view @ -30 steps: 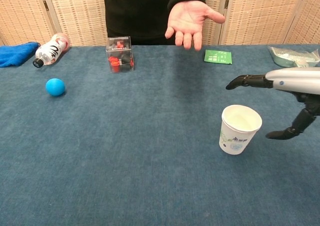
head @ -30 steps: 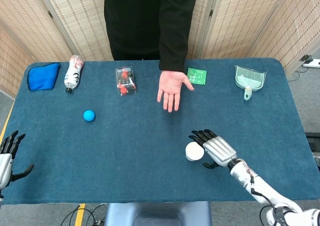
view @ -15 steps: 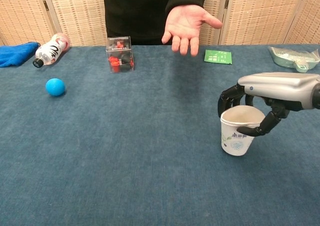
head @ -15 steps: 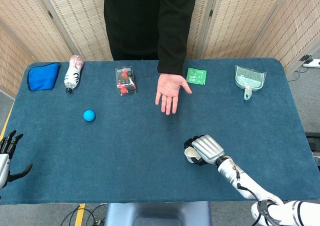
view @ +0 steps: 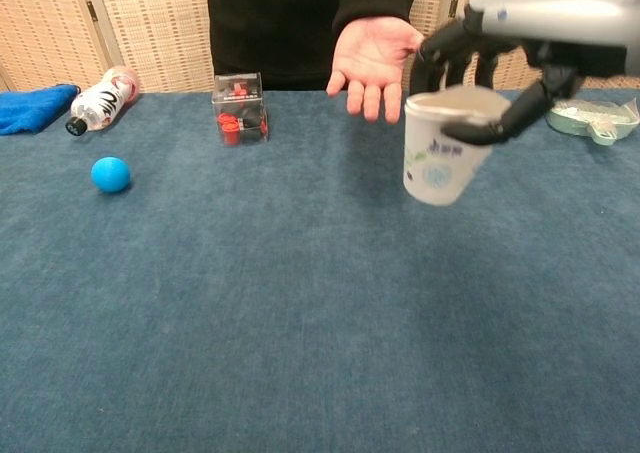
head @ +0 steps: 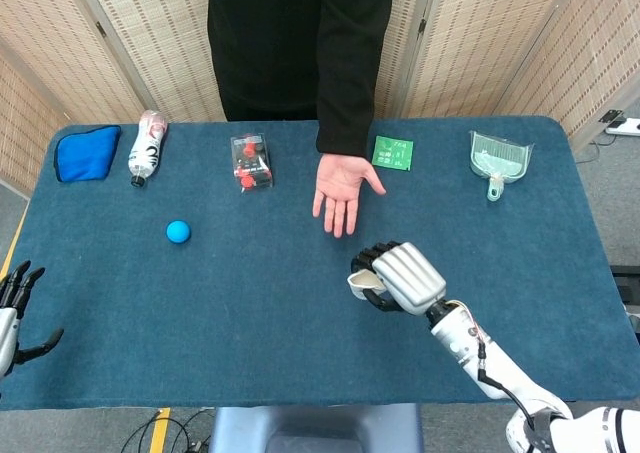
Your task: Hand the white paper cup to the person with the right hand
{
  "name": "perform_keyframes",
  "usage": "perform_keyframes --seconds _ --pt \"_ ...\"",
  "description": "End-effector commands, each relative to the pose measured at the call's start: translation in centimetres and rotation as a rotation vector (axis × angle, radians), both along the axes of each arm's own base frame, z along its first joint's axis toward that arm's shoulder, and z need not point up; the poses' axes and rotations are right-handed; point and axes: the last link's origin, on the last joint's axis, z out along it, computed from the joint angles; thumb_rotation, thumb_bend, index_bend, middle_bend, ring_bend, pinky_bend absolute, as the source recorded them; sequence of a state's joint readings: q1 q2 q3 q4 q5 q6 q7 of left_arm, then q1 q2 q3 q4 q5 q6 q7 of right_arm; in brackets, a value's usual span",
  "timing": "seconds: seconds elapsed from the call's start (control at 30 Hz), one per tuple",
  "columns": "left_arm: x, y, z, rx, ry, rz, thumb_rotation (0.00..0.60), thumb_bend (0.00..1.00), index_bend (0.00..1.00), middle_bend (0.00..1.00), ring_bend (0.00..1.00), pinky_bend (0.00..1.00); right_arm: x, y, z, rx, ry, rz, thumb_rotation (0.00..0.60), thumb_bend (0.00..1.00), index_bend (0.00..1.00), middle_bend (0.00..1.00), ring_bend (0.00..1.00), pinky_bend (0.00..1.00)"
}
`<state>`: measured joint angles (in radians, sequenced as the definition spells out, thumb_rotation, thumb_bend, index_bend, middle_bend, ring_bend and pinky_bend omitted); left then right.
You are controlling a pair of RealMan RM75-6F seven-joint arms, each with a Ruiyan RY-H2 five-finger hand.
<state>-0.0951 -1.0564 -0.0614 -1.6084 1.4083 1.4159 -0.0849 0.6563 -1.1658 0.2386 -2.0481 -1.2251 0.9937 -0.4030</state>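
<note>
The white paper cup (view: 436, 163) with a small printed mark hangs in the air above the blue table, gripped at its rim by my right hand (view: 520, 43). In the head view the cup (head: 362, 282) peeks out from under the right hand (head: 400, 276), just below the person's open palm (head: 340, 189). The person's palm (view: 372, 55) faces up at the table's far side, a little left of the cup. My left hand (head: 14, 308) rests at the table's left edge with fingers apart and nothing in it.
Along the far side lie a blue cloth (head: 86, 153), a bottle on its side (head: 147, 145), a clear box with red pieces (head: 250, 161), a green packet (head: 393, 153) and a clear dustpan (head: 500, 159). A blue ball (head: 178, 231) sits left of centre.
My right hand closed on the cup's rim, lifted it off the table and carried it up and toward the person's palm. The left hand stayed put.
</note>
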Motion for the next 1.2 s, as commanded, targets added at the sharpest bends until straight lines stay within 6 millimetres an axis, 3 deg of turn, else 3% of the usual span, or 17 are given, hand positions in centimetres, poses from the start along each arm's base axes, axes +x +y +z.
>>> perform_keyframes --seconds 0.03,0.17,0.3,0.47,0.6,0.93,1.03,1.2 --pt "0.0 0.0 0.1 0.003 0.0 0.0 0.6 0.32 0.08 0.0 0.0 0.25 4.7 -2.5 2.4 -0.119 -0.04 0.045 0.6 0.36 0.45 0.46 0.41 0.49" --pt "-0.2 0.1 0.5 0.014 -0.004 0.005 0.6 0.32 0.08 0.0 0.0 0.25 7.7 -5.6 2.2 -0.173 -0.042 0.029 0.6 0.35 0.45 0.44 0.41 0.49" --pt "-0.6 0.3 0.9 0.026 -0.011 0.023 0.6 0.32 0.08 0.0 0.0 0.25 9.5 -7.5 1.7 -0.198 -0.026 0.014 0.6 0.34 0.45 0.44 0.41 0.49" --pt "-0.9 0.4 1.2 0.03 -0.017 0.04 0.6 0.32 0.08 0.0 0.0 0.25 10.1 -9.5 1.2 -0.215 0.015 -0.024 0.6 0.32 0.45 0.42 0.41 0.49" --pt "-1.1 0.4 1.3 0.033 -0.018 0.051 0.6 0.32 0.09 0.0 0.0 0.25 9.7 -10.6 0.1 -0.164 0.045 -0.065 0.6 0.27 0.4 0.32 0.33 0.41" --pt "-1.2 0.4 1.3 0.036 -0.017 0.053 0.6 0.32 0.09 0.0 0.0 0.25 9.3 -10.8 -1.1 -0.068 0.092 -0.106 0.6 0.18 0.06 0.06 0.05 0.06" --pt "-1.2 0.4 1.4 0.036 -0.016 0.051 0.6 0.32 0.09 0.0 0.0 0.25 9.2 -10.1 -0.1 -0.071 0.101 -0.107 0.6 0.16 0.01 0.01 0.0 0.0" --pt "-1.2 0.2 1.5 0.047 -0.012 0.053 0.6 0.32 0.09 0.0 0.0 0.25 8.5 -7.5 3.7 -0.107 0.083 -0.089 0.6 0.15 0.0 0.0 0.0 0.0"
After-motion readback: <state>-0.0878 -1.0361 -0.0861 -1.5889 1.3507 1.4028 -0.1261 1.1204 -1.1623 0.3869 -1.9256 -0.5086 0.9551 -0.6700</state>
